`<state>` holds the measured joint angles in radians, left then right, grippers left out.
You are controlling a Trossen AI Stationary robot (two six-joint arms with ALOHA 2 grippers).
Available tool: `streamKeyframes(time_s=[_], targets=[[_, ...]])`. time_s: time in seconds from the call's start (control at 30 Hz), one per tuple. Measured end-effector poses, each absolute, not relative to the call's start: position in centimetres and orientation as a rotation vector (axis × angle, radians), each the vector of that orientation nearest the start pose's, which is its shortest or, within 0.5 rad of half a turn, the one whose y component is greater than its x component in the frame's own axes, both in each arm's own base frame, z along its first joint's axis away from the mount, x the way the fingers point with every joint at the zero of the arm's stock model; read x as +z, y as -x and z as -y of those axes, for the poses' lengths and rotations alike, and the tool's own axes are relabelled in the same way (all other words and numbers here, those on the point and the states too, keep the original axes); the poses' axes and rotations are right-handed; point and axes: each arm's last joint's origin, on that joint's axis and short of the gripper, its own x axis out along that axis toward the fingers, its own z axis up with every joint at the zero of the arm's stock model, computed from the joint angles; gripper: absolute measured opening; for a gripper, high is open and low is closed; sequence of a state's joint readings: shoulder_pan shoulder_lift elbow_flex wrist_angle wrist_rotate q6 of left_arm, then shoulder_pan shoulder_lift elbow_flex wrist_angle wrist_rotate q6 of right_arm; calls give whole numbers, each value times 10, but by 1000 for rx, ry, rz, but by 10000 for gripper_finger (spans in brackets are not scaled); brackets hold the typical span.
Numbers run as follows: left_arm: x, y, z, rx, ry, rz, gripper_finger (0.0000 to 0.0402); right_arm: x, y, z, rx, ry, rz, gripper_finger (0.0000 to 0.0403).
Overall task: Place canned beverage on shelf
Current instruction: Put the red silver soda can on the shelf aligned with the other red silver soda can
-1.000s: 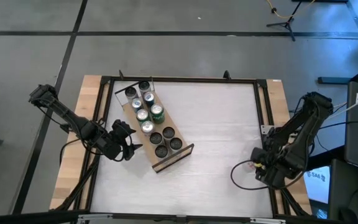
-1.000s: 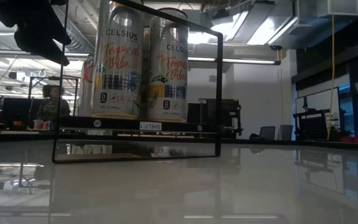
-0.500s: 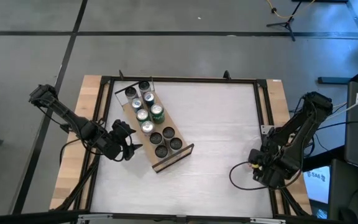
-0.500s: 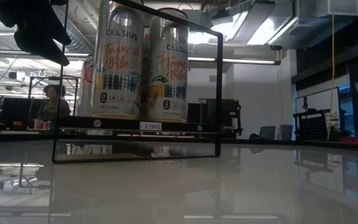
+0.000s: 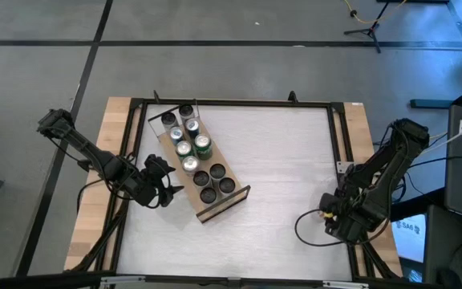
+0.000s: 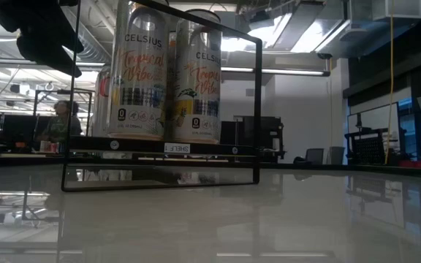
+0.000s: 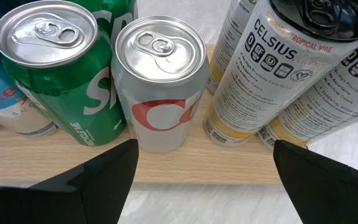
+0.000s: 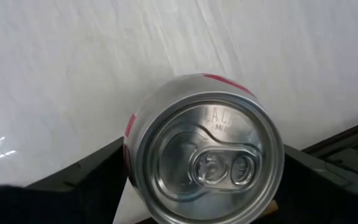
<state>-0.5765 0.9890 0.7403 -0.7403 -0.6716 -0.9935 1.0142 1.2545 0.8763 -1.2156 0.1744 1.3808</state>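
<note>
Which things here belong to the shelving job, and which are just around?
Job:
- silver can between the right end effector fingers
- shelf
- cans already shelved
- left end effector, open beside the shelf

Just around:
- stand on the floor
- person beyond the table

Shiny metal can (image 8: pixel 204 146) w/ silver top, light-wood shelf (image 7: pixel 185 168), glossy white tabletop (image 6: pixel 269 219)
</note>
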Motion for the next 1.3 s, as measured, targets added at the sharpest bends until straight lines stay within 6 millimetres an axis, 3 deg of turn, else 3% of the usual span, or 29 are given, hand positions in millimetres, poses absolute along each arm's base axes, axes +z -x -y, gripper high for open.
streamKeyframes(time_s=[0.27,0.43,0.6,0.83,1.03,1.3], targets=[[246,-158,81,456,362,-658,362,223,-106,-156,-340,-215,-1319,288],[246,-158,81,455,361,-659,362,224,-116,-152,-359,-239,-1299,293],[246,-158,81,454,362,-659,362,224,-140,-136,-332,-185,-1283,296],[246,-158,82,449,364,-664,362,226,-185,-94,-232,-64,-1241,291],[246,-158,82,449,364,-664,362,229,-218,-43,-125,13,-1172,291],[246,-158,82,449,363,-664,362,235,-237,30,-50,71,-1063,291]])
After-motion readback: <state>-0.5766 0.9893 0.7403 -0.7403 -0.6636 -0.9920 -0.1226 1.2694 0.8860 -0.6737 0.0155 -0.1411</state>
